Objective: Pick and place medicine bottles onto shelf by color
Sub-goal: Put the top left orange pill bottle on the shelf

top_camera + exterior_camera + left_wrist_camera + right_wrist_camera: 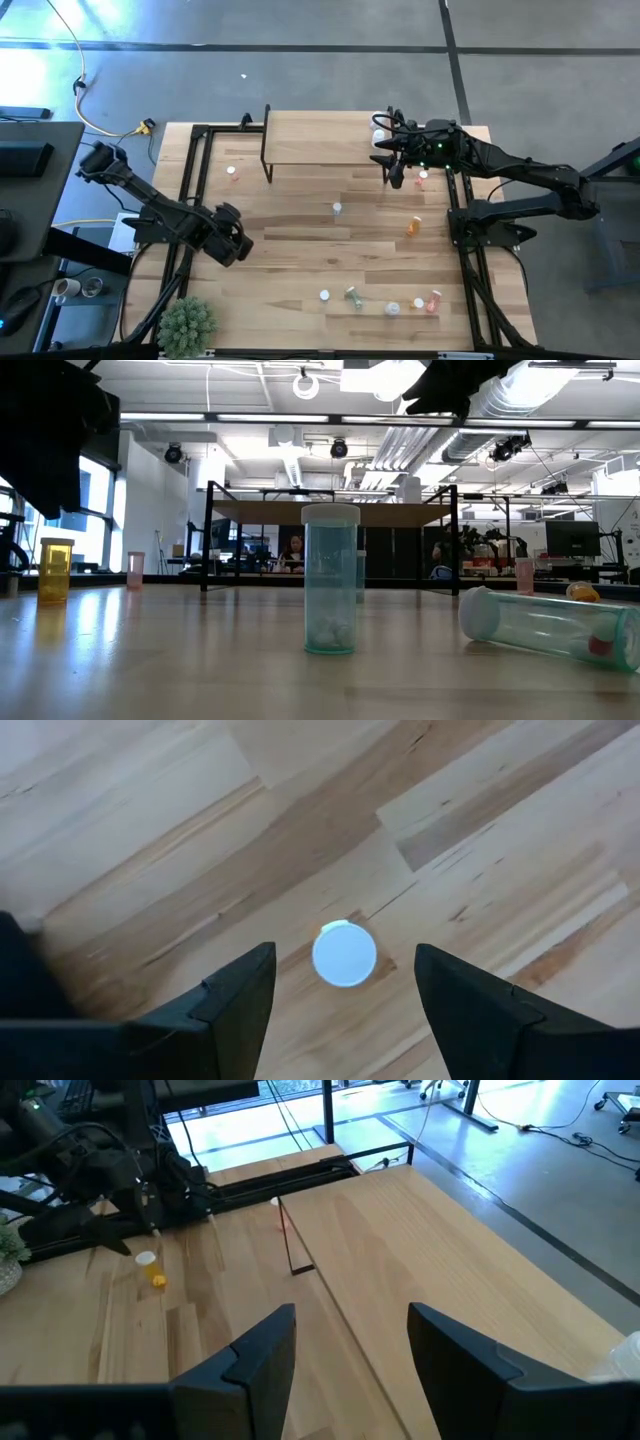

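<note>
Bottles with white caps [414, 227] number about eight on the table; both grippers [236, 243] [392, 172] hold fingers apart, empty.

My table [300, 210] is evenly lit from above, and shadows on it are soft and short. Seen from overhead, a pale glare washes the concrete floor [40, 60] at the far left. From table height, the ceiling lights [305, 385] and the windows [100, 510] on the left blow out white, so my arm [50, 430] shows only as a black silhouette. There the near clear bottle [330, 580] is sharp, while the room behind goes soft. My left fingers [235, 995] are blurred at the edges, and the white cap [344, 954] between them glows faintly blue.
</note>
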You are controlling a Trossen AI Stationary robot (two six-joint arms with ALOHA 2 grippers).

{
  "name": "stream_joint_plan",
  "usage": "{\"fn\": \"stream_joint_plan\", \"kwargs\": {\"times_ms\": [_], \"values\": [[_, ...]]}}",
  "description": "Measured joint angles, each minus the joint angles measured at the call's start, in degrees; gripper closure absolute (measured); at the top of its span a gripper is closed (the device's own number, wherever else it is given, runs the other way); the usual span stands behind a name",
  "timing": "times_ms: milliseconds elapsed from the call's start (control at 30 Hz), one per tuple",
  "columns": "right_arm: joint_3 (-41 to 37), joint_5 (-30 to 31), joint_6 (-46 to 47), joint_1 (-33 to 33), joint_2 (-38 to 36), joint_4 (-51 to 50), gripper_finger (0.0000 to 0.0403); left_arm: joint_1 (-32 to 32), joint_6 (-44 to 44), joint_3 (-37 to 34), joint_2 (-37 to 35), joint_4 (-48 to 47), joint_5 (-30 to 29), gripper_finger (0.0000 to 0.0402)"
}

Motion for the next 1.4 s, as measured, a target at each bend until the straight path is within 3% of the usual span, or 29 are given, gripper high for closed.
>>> {"fn": "stream_joint_plan", "kwargs": {"times_ms": [600,1067,1400], "values": [[0.00,0.00,0.00,0.00,0.00,0.01,0.0219,0.46,-2.04,0.00,9.02,2.46,0.94,0.0174],[0.00,0.00,0.02,0.00,0.00,0.04,0.0219,0.46,-2.03,0.00,9.71,3.40,0.42,0.0175],[0.00,0.00,0.02,0.00,0.00,0.02,0.0219,0.46,-1.60,0.00,12.40,3.58,1.52,0.0229]]}}
